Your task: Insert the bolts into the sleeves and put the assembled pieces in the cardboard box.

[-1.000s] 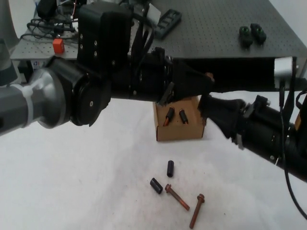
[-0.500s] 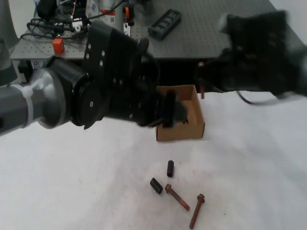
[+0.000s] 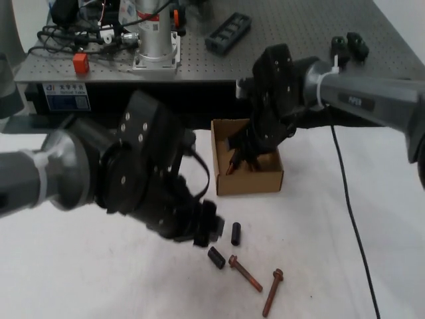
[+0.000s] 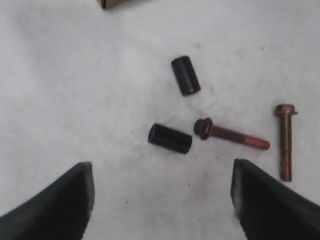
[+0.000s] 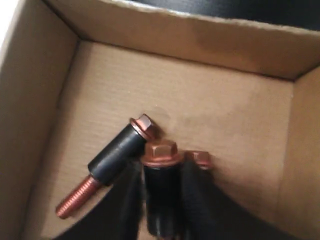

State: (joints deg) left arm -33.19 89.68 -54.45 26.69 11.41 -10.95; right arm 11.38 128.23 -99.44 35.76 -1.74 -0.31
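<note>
Right wrist view shows the right gripper inside the cardboard box, fingers clamped on an assembled piece; letting go looks next. Nearer, the left gripper, fingers apart, hovers over loose sleeves and bolts.

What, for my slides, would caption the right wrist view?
Right gripper holds one assembled piece in the cardboard box beside another.
</note>
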